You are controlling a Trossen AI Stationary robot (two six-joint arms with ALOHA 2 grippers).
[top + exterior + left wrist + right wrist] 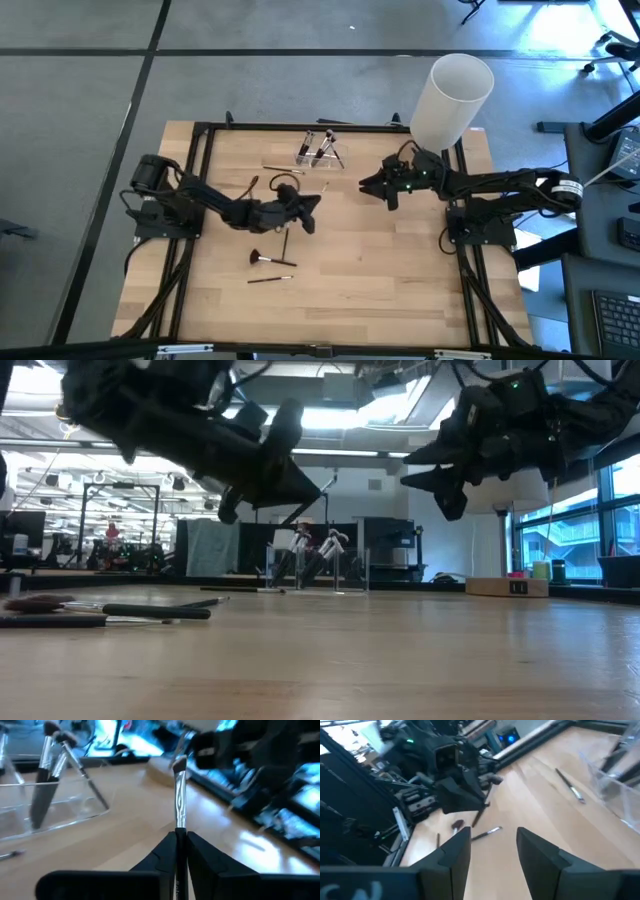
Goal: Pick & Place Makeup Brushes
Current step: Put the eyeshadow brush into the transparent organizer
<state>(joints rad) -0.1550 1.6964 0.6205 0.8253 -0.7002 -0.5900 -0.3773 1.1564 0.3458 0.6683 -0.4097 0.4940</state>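
The left pincer clamps a slim dark-handled, silver-ferruled makeup brush, raised above the wooden counter. The clear acrylic holder lies ahead, nearer this arm. The right pincer hovers partly open, empty.

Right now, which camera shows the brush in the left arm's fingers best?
The left wrist view: the thin silver-ferruled brush stands clamped between the left gripper's fingers. The high view shows it only as a sliver, the right wrist view shows it blurred, and the low view hides it.
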